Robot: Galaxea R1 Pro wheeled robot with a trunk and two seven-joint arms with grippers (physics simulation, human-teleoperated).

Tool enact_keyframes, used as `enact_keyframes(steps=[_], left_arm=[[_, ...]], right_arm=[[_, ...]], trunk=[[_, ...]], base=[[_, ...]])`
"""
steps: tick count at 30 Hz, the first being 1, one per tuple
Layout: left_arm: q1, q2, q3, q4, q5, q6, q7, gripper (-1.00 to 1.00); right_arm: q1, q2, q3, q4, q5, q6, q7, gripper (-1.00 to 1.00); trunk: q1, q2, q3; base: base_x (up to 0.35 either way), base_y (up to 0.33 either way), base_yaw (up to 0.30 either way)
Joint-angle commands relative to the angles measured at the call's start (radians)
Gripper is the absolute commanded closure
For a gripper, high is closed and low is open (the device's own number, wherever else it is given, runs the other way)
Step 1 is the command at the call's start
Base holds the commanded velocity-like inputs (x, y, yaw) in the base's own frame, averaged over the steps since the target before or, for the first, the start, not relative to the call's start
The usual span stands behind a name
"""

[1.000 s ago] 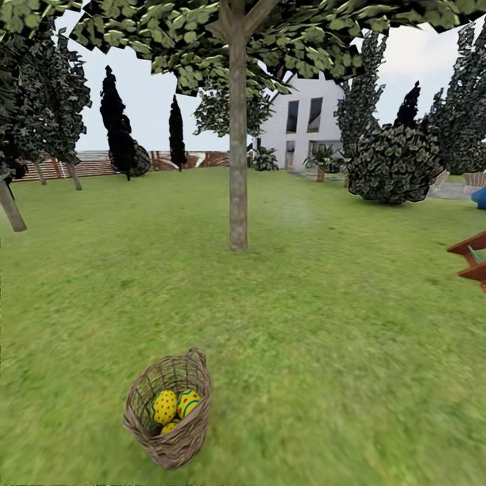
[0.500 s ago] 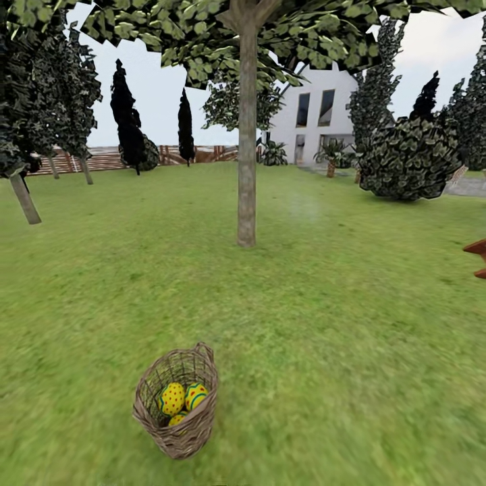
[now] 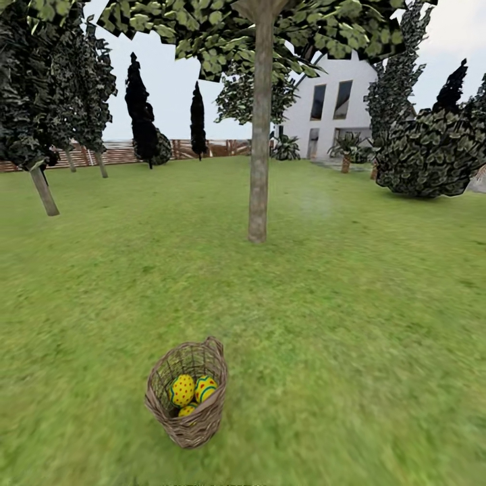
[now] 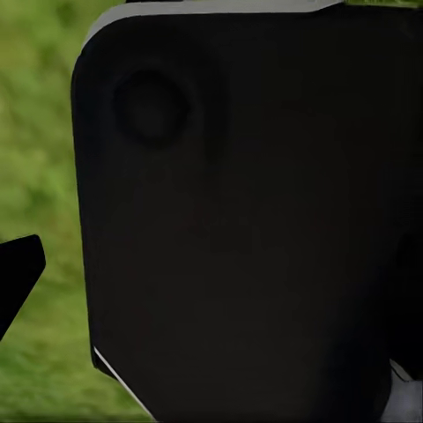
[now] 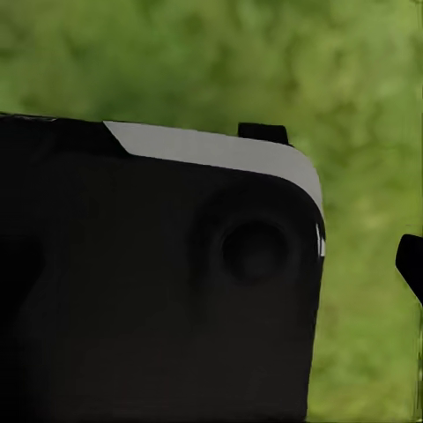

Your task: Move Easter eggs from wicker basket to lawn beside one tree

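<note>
Woven wicker basket (image 3: pixel 187 405), dotted eggs (image 3: pixel 183 389)

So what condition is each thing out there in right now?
wicker basket: upright on the lawn, holding eggs
Easter eggs: all inside the basket, none removed
tree: standing, no eggs beside its trunk

Place: a garden behind a home.
Ground: a big green lawn (image 3: pixel 351 304) all around.
Trees: one tree (image 3: pixel 258 169) with a thin trunk stands in the middle; dark pointy trees (image 3: pixel 140 111) and a round bush (image 3: pixel 432 155) stand farther back.
Edge: a brown wooden fence (image 3: pixel 135 152).
House: a white house (image 3: pixel 334 101) with tall windows.
</note>
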Motion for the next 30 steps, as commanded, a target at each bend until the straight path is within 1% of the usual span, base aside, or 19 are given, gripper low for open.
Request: enact_keyframes(steps=[1,3,5,10,16,19,22,28,30], left_arm=[[0.0,-0.008,0.005,0.0,0.001,-0.001,-0.001,-1.0],[0.0,-0.025,0.007,0.003,0.001,-0.004,-0.001,-1.0],[0.0,-0.027,0.008,0.004,0.001,-0.004,-0.001,-1.0],[0.0,-0.028,0.01,0.004,0.001,-0.005,-0.001,-1.0],[0.0,-0.026,0.01,0.007,0.002,-0.005,-0.001,-1.0],[0.0,-0.026,0.01,0.007,0.002,-0.004,-0.001,-1.0],[0.0,-0.027,0.01,0.007,0.001,-0.005,-0.001,-1.0],[0.0,-0.026,0.01,0.007,0.001,-0.005,-0.001,-1.0],[0.0,-0.026,0.01,0.007,0.002,-0.005,-0.001,-1.0]], right_arm=[[-0.001,0.001,0.02,0.002,0.022,-0.002,0.001,-1.0],[-0.001,0.001,0.058,0.004,0.064,0.0,-0.001,-1.0],[-0.001,0.001,0.068,0.004,0.075,0.0,-0.005,-1.0],[-0.001,-0.005,0.07,0.0,0.08,-0.003,-0.008,-1.0],[-0.001,-0.003,0.056,-0.007,0.082,-0.003,-0.008,-1.0],[-0.001,-0.006,0.054,-0.007,0.083,-0.007,-0.007,-1.0],[-0.001,-0.007,0.052,-0.006,0.084,-0.01,-0.006,-1.0],[-0.001,-0.008,0.052,-0.005,0.082,-0.011,-0.005,-1.0],[-0.001,-0.008,0.046,-0.005,0.082,-0.013,-0.005,-1.0]], trunk=[[0.0,0.0,-0.002],[0.0,0.0,-0.005],[0.0,0.0,-0.008],[0.0,0.0,-0.016],[0.0,0.0,-0.025],[0.0,0.0,-0.029],[0.0,0.0,-0.033],[0.0,0.0,-0.036],[0.0,0.0,-0.036]], base=[[0.0,0.0,0.157],[0.0,0.0,0.157],[0.0,0.0,0.158],[0.0,0.0,0.158],[0.0,0.0,0.155],[0.0,0.0,0.073],[0.002,0.0,-0.077],[0.089,0.0,-0.244],[0.039,0.0,-0.266]])
